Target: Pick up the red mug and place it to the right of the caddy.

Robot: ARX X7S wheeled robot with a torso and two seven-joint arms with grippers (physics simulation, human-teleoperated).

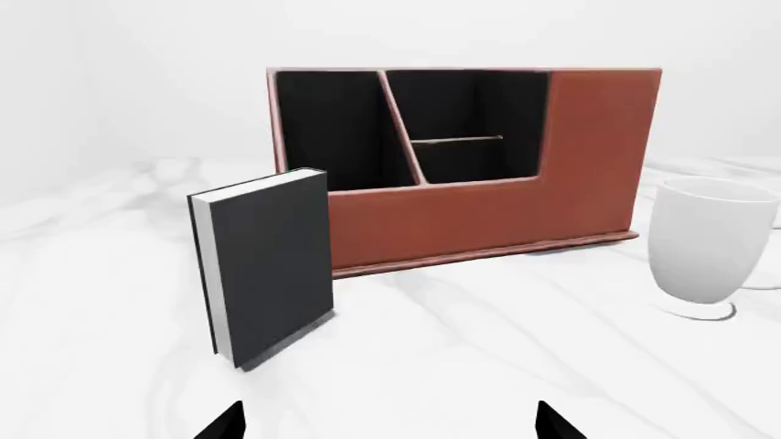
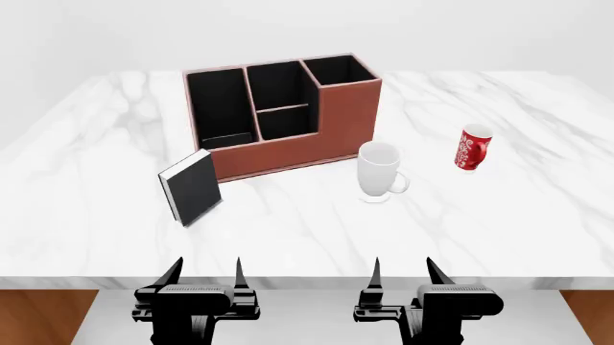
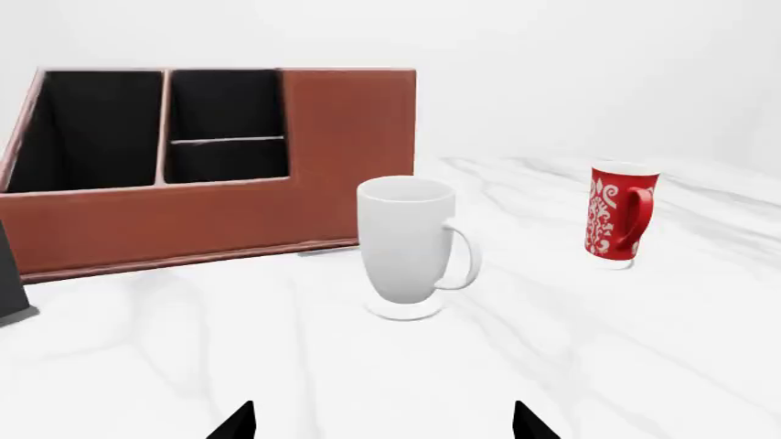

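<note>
Overhead, the head view showed a white marbled bench [image 2: 499, 223] carrying four things. The caddy [image 2: 278, 118], a reddish-brown box with black-lined compartments, stood toward the far middle, its taller corner section at the right end. A black book [image 2: 192, 188] with white pages stood upright just beside the caddy's near left corner, slightly apart from it. A plain white mug [image 2: 380, 171] on a small foot stood near the caddy's near right corner, its handle turned toward the right. The red mug [image 2: 472, 148], patterned in white, stood upright farther right, well apart from the caddy and the white mug, held by neither hand.

Both hands waited at the bench's near edge, well apart from every object. The left hand [image 2: 204, 277] had its two dark fingers spread and gripped nothing; the right hand [image 2: 403, 277] was likewise spread and unloaded.

From the left wrist, the book [image 1: 262, 265] stood in front of the caddy [image 1: 488, 210], with the white mug [image 1: 708, 247] at one side and only the tips of the left hand [image 1: 390, 425] in sight. From the right wrist, the white mug [image 3: 409, 242] stood nearest, the caddy [image 3: 219, 201] behind it, and the red mug [image 3: 620, 215] showed its red handle; the tips of the right hand [image 3: 384, 422] were parted.
</note>
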